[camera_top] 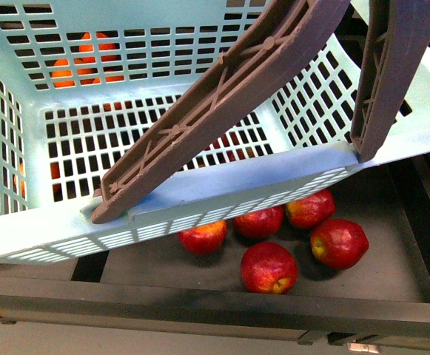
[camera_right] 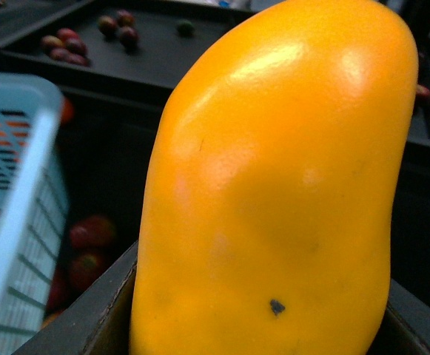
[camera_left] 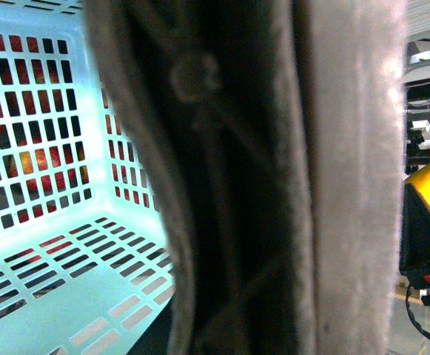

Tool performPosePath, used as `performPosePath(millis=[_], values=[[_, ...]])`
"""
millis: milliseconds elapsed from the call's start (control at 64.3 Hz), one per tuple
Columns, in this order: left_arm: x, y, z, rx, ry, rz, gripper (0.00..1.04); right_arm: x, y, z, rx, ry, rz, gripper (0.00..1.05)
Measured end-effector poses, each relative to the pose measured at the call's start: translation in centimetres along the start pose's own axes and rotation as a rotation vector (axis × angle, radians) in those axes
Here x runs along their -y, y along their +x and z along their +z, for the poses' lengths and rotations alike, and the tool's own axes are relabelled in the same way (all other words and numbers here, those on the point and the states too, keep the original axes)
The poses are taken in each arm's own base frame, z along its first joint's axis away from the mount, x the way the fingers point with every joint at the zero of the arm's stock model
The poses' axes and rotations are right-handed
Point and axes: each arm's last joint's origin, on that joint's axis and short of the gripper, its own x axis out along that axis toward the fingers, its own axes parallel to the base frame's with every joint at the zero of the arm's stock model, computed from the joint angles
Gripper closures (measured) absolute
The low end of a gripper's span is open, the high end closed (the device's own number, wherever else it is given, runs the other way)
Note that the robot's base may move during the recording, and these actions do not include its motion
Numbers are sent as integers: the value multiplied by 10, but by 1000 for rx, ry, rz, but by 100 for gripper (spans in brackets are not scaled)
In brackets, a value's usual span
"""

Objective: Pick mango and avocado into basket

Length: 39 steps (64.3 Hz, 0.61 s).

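Right arm: the mango [camera_right: 274, 185] fills the right wrist view. The right gripper [camera_right: 259, 336] is pinching it, with dark fingers flanking its lower end. Its long axis stands upright, running lengthwise out from the gripper, and it is clear of any surface.

Basket: the basket [camera_top: 237, 188] sits tilted over a dark tray [camera_top: 392, 259], with red apples [camera_top: 269, 268] lying under its near rim. No fruit shows on its slotted floor. In the right wrist view the basket's corner lies just beside the mango, apart from it.

Left arm: a ribbed handle [camera_left: 237, 185] lies right against the camera. The left gripper is hidden, so I cannot tell whether it is spread or closed.

Avocado: not identifiable in any view.

Assessment: the right arm is the nearer, since it carries the fruit. The mango must cross sideways over the rim, clear of the raised handles, before release.
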Motion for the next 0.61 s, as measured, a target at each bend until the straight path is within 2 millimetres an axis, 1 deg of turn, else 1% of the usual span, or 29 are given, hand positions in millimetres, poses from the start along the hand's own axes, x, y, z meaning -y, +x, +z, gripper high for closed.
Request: performPosePath(millis=[62, 93, 124, 155, 218, 233, 435, 606], values=[[0, 0, 0, 0, 0, 0, 91, -13, 9, 0, -3, 12, 22, 43], [0, 0, 0, 0, 0, 1, 91, -26, 17, -2, -8, 27, 49, 43], [0, 0, 0, 1, 0, 1, 91, -33, 21, -3, -10, 30, 63, 43], [0, 0, 0, 2, 0, 2, 91, -45, 27, -4, -18, 41, 83, 43], [0, 0, 0, 3, 1, 3, 91, -57, 32, -4, -23, 45, 109, 43], [0, 0, 0, 3, 1, 2, 91, -62, 34, -3, -24, 47, 120, 43], [0, 0, 0, -1, 0, 0, 91, -98, 44, -2, -31, 28, 200, 43], [0, 0, 0, 1, 0, 1, 91, -120, 51, -6, -56, 15, 249, 43]])
